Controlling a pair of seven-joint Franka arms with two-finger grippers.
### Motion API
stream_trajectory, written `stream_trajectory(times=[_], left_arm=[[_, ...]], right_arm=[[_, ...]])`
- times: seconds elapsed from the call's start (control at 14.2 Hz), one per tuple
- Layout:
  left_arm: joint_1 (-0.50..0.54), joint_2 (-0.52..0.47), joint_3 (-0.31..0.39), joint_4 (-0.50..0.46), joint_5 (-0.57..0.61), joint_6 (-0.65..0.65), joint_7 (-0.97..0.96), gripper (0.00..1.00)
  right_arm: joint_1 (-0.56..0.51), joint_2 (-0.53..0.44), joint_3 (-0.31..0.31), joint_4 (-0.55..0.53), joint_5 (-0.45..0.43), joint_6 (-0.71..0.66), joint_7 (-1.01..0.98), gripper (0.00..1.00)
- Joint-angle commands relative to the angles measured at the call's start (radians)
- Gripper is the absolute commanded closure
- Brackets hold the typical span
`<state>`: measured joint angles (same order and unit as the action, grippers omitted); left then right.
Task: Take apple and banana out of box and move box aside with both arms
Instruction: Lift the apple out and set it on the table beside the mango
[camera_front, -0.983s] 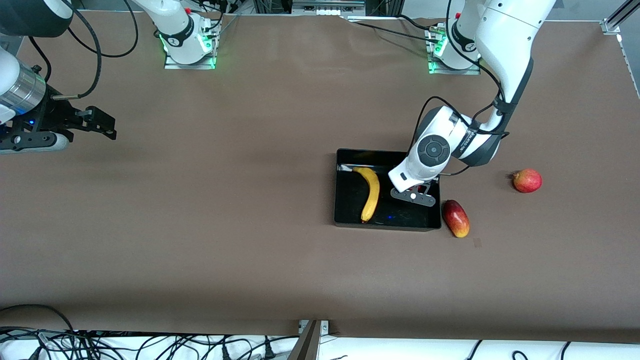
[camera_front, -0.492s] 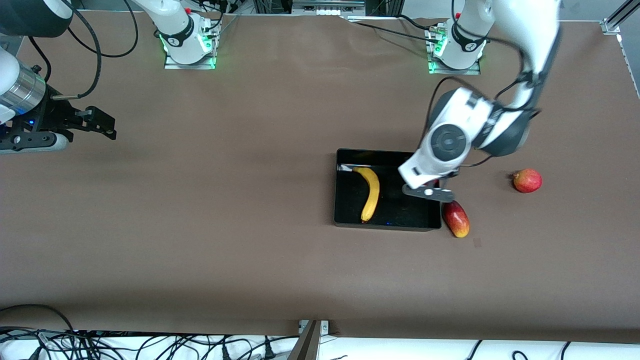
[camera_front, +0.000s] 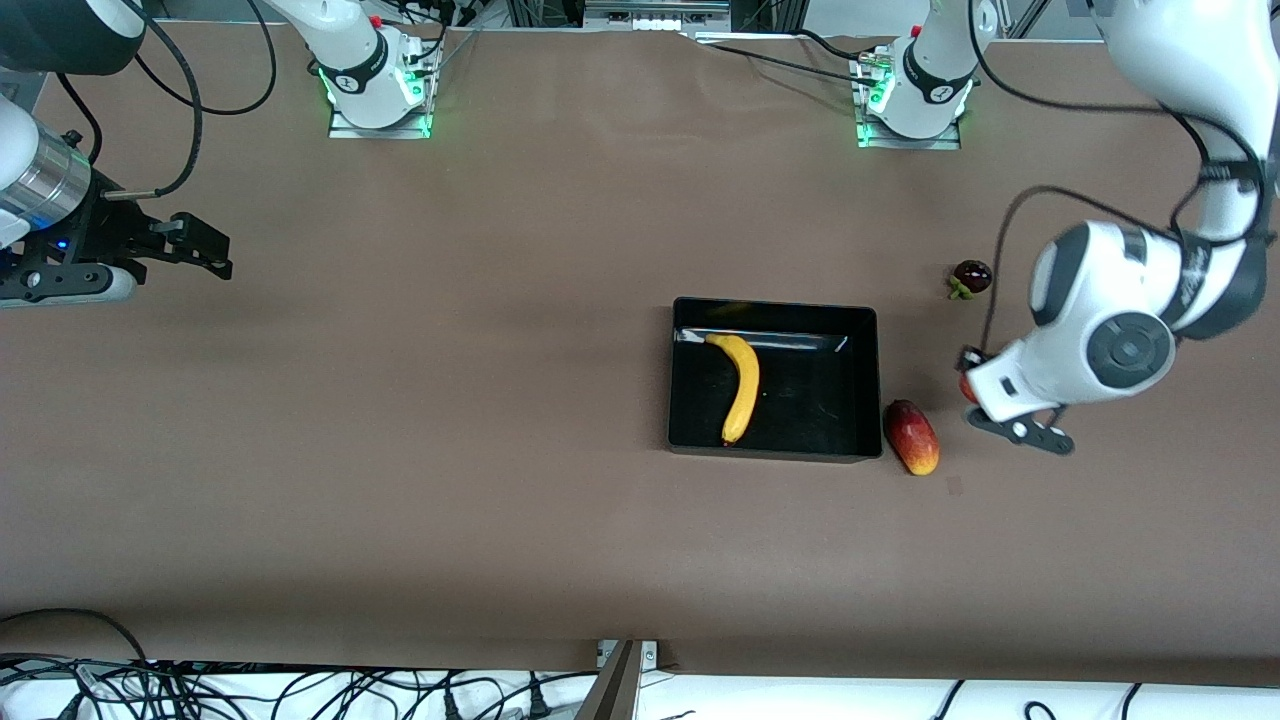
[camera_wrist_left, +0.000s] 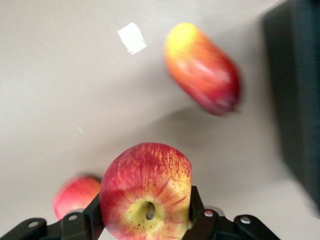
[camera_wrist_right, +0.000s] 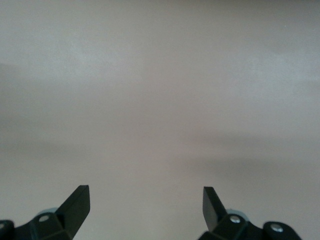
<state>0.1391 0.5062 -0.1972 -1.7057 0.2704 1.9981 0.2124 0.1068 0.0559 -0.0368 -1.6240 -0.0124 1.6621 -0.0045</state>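
One fruit is out: the apple has left the box in the last second and now rides pinched between the left gripper's fingers, above bare counter toward the left arm's end. In the front view the arm hides all but a red sliver of it.

Below those fingers lie a mango, just beside the box wall, and a pinkish-red fruit almost directly underneath. My guess is a drop point needs choosing between them, not on top. A small dark fruit sits well apart.

The banana is the only thing in the box, toward the wall on the right arm's side; judged next to go.

The right gripper waits, fingers spread over empty counter at its own end. Plenty of open counter there for sliding the box; the mango blocks the other way.
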Motion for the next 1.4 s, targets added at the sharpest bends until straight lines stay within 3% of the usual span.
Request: stream_trajectory(times=[0.0, 0.14, 0.21, 0.28, 0.35, 0.56, 0.7, 0.84, 0.98, 1.19, 1.33], left_arm=[[0.051, 0.110, -0.016, 0.006, 0.050, 0.157, 0.090, 0.75], [0.068, 0.138, -0.016, 0.005, 0.053, 0.188, 0.091, 0.74], [0.068, 0.138, -0.016, 0.003, 0.052, 0.185, 0.090, 0.69], [0.068, 0.138, -0.016, 0.003, 0.052, 0.182, 0.090, 0.15], [0.068, 0.132, -0.018, 0.005, 0.052, 0.174, 0.091, 0.00], [0.059, 0.046, -0.060, 0.015, 0.036, 0.035, 0.079, 0.00], [0.059, -0.035, -0.161, 0.032, 0.000, -0.074, 0.053, 0.00], [0.054, -0.044, -0.244, 0.082, -0.074, -0.140, -0.083, 0.00], [0.002, -0.023, -0.292, 0.127, -0.108, -0.150, -0.262, 0.00], [-0.154, 0.093, -0.292, 0.202, -0.103, -0.134, -0.599, 0.00], [-0.193, 0.170, -0.291, 0.229, -0.096, -0.023, -0.727, 0.00]], right_arm=[[-0.006, 0.001, 0.003, 0.012, 0.002, -0.005, 0.003, 0.00], [-0.006, 0.001, 0.003, 0.012, 0.002, -0.005, 0.003, 0.00], [-0.006, 0.001, 0.005, 0.012, 0.002, -0.005, 0.003, 0.00], [-0.006, 0.001, 0.005, 0.012, 0.002, -0.005, 0.003, 0.00], [-0.006, 0.001, 0.003, 0.012, 0.002, -0.005, 0.003, 0.00], [-0.006, 0.001, 0.003, 0.013, 0.002, -0.005, 0.003, 0.00], [-0.006, 0.001, 0.003, 0.012, 0.002, -0.005, 0.003, 0.00], [-0.006, 0.001, 0.003, 0.012, 0.002, -0.005, 0.003, 0.00], [-0.006, 0.001, 0.003, 0.012, 0.002, -0.005, 0.003, 0.00], [-0.006, 0.001, 0.003, 0.012, 0.002, -0.008, 0.003, 0.00], [-0.006, 0.001, 0.003, 0.012, 0.002, -0.008, 0.003, 0.00]])
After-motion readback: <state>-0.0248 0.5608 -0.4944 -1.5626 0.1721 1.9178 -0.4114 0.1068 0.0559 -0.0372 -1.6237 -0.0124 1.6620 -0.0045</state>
